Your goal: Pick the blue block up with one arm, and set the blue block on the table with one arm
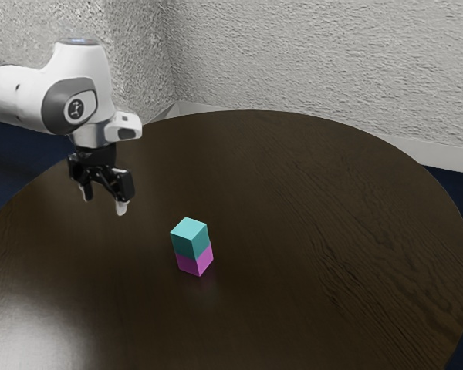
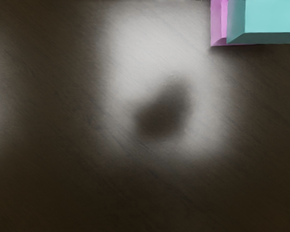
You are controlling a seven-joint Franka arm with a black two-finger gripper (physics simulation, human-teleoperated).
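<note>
My gripper (image 1: 104, 202) hangs above the table (image 1: 309, 200) in the exterior view, open, its two fingers apart with nothing between them. The blue block (image 1: 190, 237), a teal-blue cube, rests on top of a magenta block (image 1: 195, 263), toward the exterior view's right of my gripper and lower than it. In the wrist view the blue block (image 2: 270, 17) is at a corner, cut off by the edge, with part of the magenta block (image 2: 218, 21) beside it.
The round dark wood table (image 2: 87, 193) lies below my hand, with a bright reflection and a dark patch in it. A pale textured wall (image 1: 316, 62) stands behind the table's far edge.
</note>
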